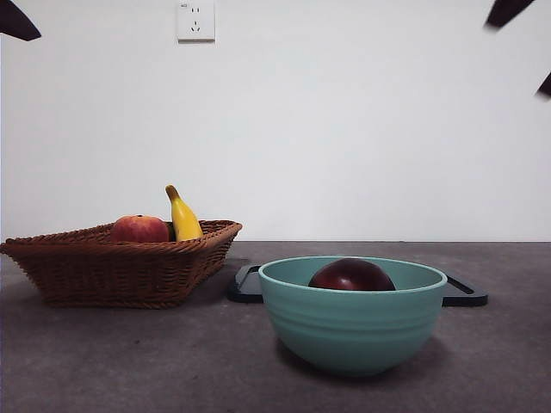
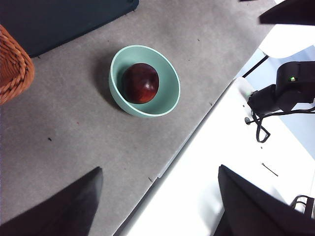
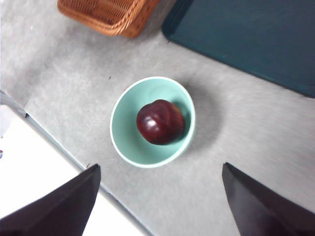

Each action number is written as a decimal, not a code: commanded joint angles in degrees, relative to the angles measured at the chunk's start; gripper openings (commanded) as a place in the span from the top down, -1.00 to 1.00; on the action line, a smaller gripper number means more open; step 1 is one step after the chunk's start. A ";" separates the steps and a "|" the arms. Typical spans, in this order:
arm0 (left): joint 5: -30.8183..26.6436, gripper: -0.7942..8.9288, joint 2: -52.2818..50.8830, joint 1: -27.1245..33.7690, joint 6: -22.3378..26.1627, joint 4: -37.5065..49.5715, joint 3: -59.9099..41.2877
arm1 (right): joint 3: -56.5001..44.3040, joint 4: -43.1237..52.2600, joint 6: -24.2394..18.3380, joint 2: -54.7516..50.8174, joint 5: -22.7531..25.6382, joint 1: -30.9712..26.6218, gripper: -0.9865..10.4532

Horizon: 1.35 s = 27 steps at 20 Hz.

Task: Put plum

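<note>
Plum (image 3: 160, 121) sits inside the green bowl (image 3: 123, 132). Both grippers high above, jaws spread wide, holding nothing. Right gripper (image 3: 160, 206) looks more squarely over the bowl than left gripper (image 2: 160, 206), so probably nearer.

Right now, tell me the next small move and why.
Probably bringing the right gripper down to grasp the bowl: the plum already sits inside the teal bowl, and the left gripper and right gripper hang open, high above it, holding nothing.

Left gripper (image 2: 157, 196) and right gripper (image 3: 160, 196) hang high, jaws spread.
</note>
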 commanded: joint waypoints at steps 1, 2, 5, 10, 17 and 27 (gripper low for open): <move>0.26 0.07 0.28 -0.22 1.27 0.28 0.44 | -4.13 6.51 4.00 2.69 1.92 2.36 0.17; 0.28 0.07 0.28 -0.22 1.27 0.28 0.44 | -6.23 9.53 5.11 3.67 3.06 3.30 0.17; 0.26 0.07 0.28 -0.22 1.27 0.31 0.44 | -11.17 17.70 7.80 6.14 4.90 5.62 0.17; 0.26 0.07 0.28 -0.22 1.29 0.46 0.44 | -15.15 27.36 9.03 11.67 9.64 9.70 0.21; 0.26 0.07 0.28 -0.22 1.29 0.46 0.44 | -15.15 36.13 10.47 21.07 13.51 12.79 0.38; 0.26 0.07 0.28 -0.22 1.29 0.55 0.44 | -15.13 40.72 10.64 24.68 13.62 14.10 0.81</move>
